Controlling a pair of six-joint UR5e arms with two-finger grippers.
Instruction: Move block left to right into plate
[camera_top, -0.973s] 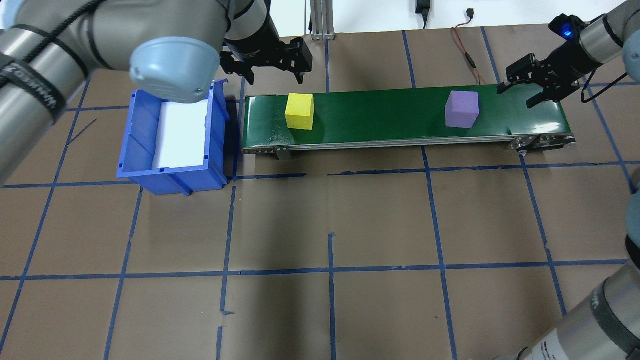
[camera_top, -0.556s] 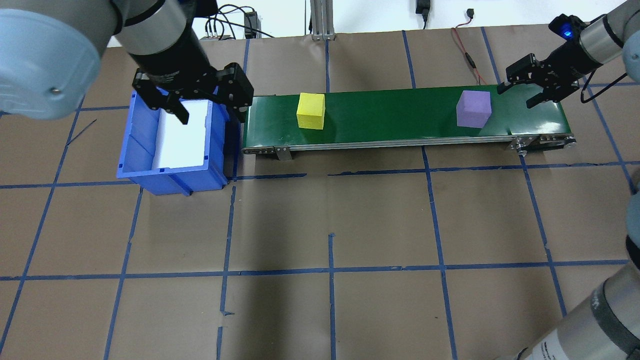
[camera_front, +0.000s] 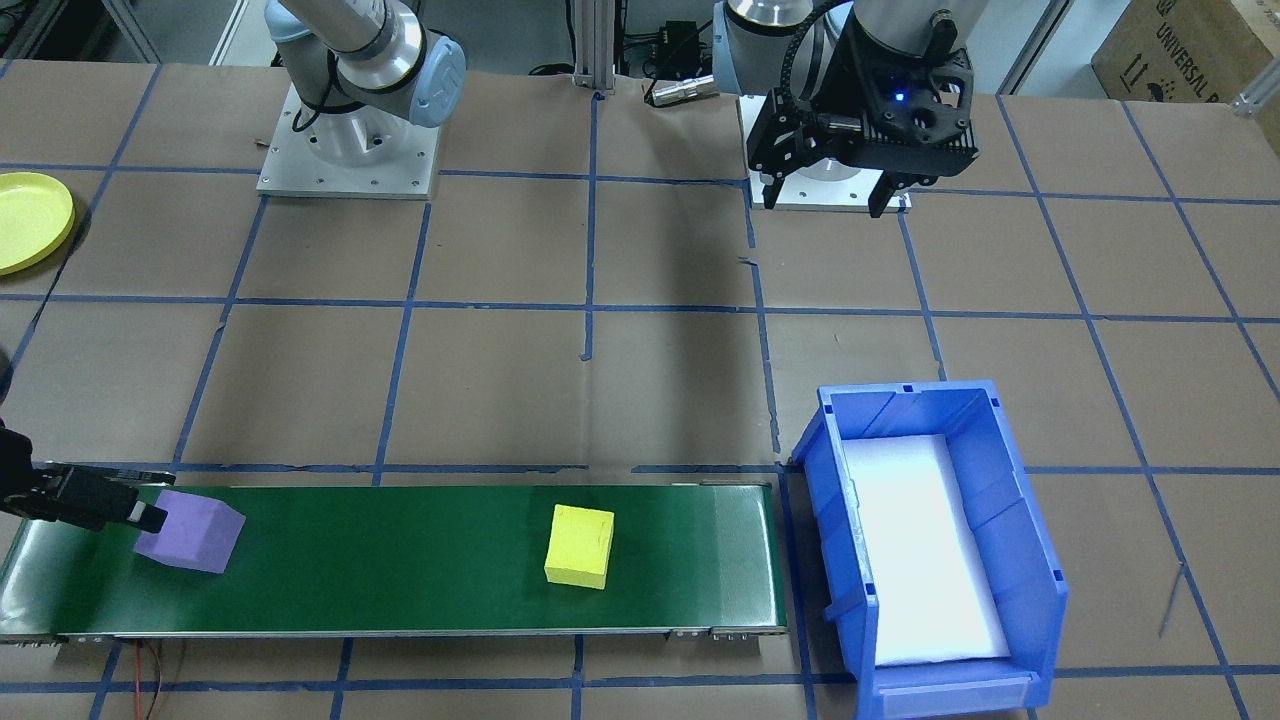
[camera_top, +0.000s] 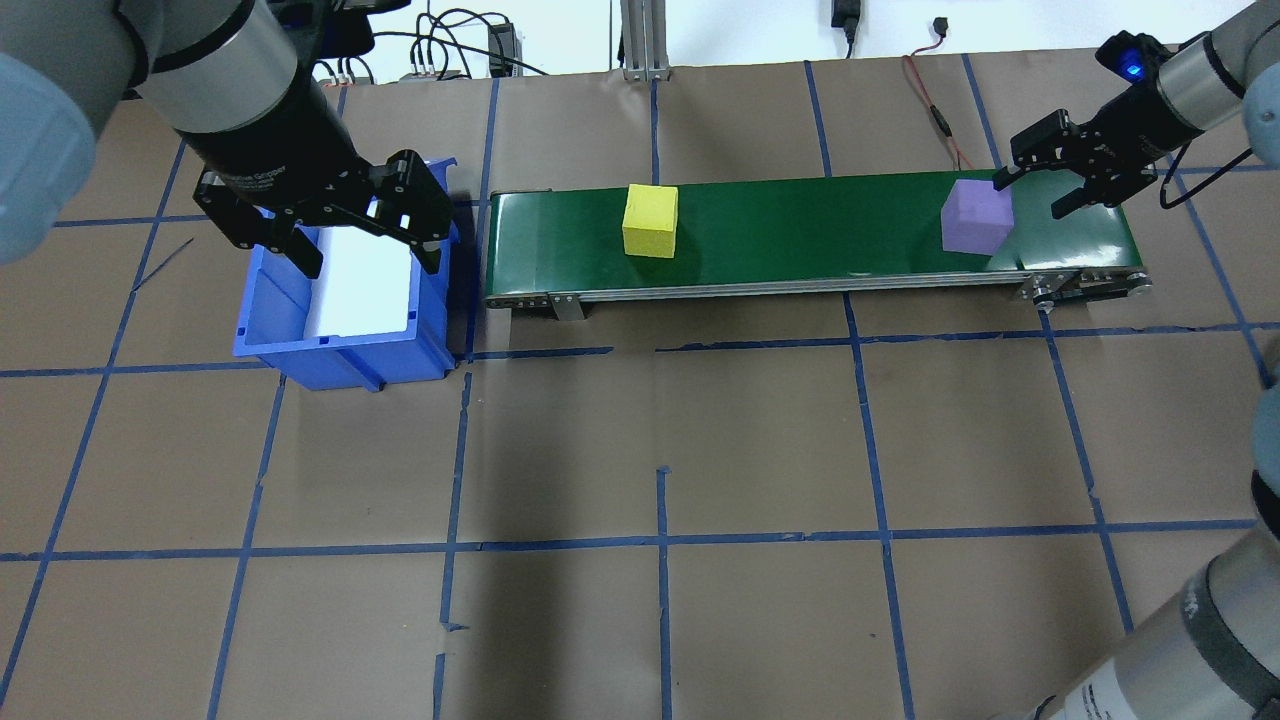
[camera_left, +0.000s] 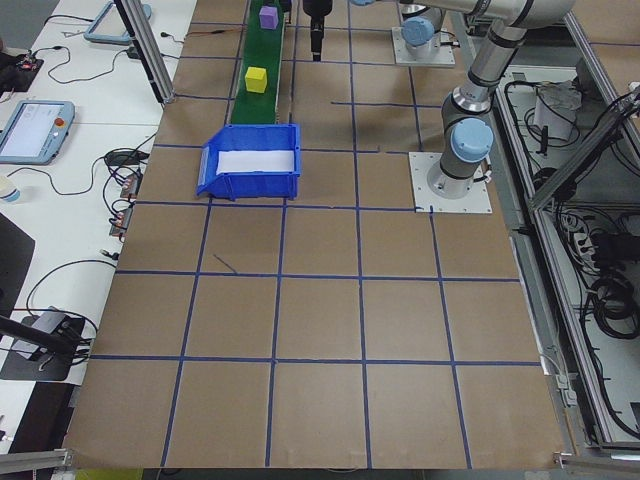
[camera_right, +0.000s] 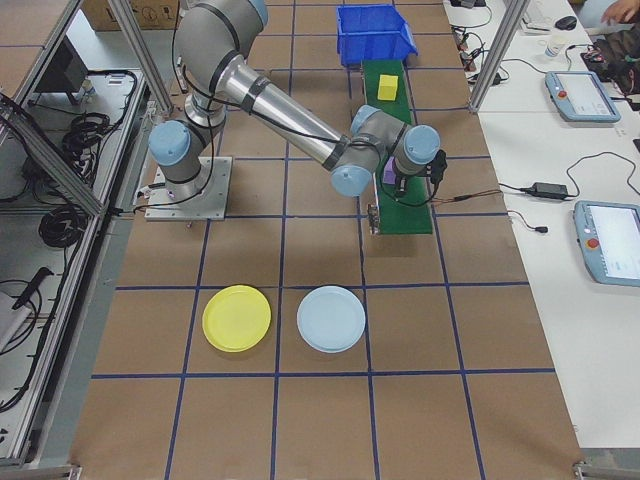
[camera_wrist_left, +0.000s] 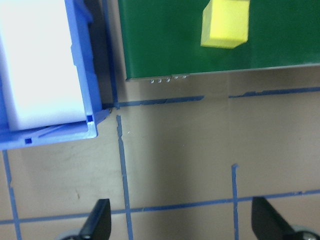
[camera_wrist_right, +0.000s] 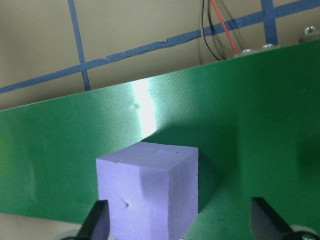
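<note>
A purple block (camera_top: 977, 215) rides at the right end of the green conveyor belt (camera_top: 800, 240). My right gripper (camera_top: 1031, 193) hangs open just past it; in the right wrist view the purple block (camera_wrist_right: 147, 192) fills the left half of the gap between the fingers. A yellow block (camera_top: 650, 220) sits further left on the belt. My left gripper (camera_top: 372, 262) is open and empty above bare table on my side of the belt and the blue bin (camera_top: 270, 300). The yellow plate (camera_right: 236, 318) lies on the table far from the belt, on the robot's right side, and is out of the overhead view.
A pale blue plate (camera_right: 331, 318) lies beside the yellow one. The bin holds a white liner and stands against the belt's left end. Cables run behind the belt's right end. Brown paper with blue tape lines covers the table.
Both blocks have travelled right along the belt, and the purple one has reached my right gripper. My left arm drew back toward me, to over bare table.
</note>
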